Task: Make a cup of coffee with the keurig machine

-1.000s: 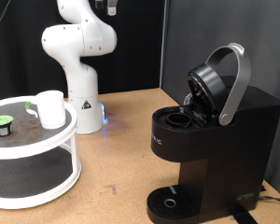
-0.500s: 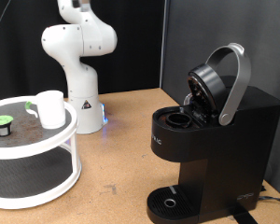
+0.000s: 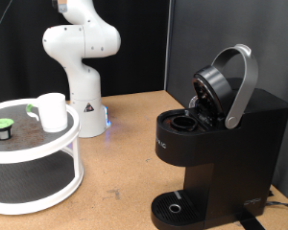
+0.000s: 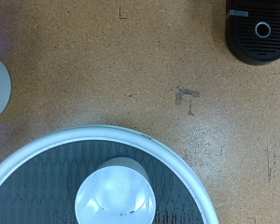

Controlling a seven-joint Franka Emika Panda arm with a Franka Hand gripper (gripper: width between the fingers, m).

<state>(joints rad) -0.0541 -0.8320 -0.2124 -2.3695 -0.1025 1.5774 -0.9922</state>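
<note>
Only a fingertip of the claw is showing, at the exterior view's top edge: the white arm (image 3: 79, 53) is running off the exterior view's top, and no fingers are appearing in the wrist view, so whether the claw is apart or together cannot be told.

The cup (image 3: 52, 111) is standing upright on the upper deck of a round white two-tier stand (image 3: 48, 187) at the exterior view's left. Only the wrist view is looking down into it, showing the cup (image 4: 114, 195) as a pale glossy circle sitting on the stand's dark ribbed surface inside the white rim (image 4: 107, 133); the wrist camera is therefore hanging well above the cup, nearly over it. Only the exterior view is showing the small dark pod with a green lid (image 3: 2, 126), resting on the same deck beside the cup, nearer the exterior view's left edge.

The keurig machine (image 3: 216, 153) is sitting well apart from the stand, at the exterior view's right, with its hinged top raised, the silver-grey handle (image 3: 242, 84) tilted up and back, and the pod chamber lying open. Pale lettering on its front is too small to read. Its round drip tray (image 3: 173, 207) is holding nothing. In the wrist view the machine (image 4: 258, 30) is showing only as a dark shape at a corner of the brown tabletop (image 4: 149, 84), which is carrying faint scuffs.
</note>
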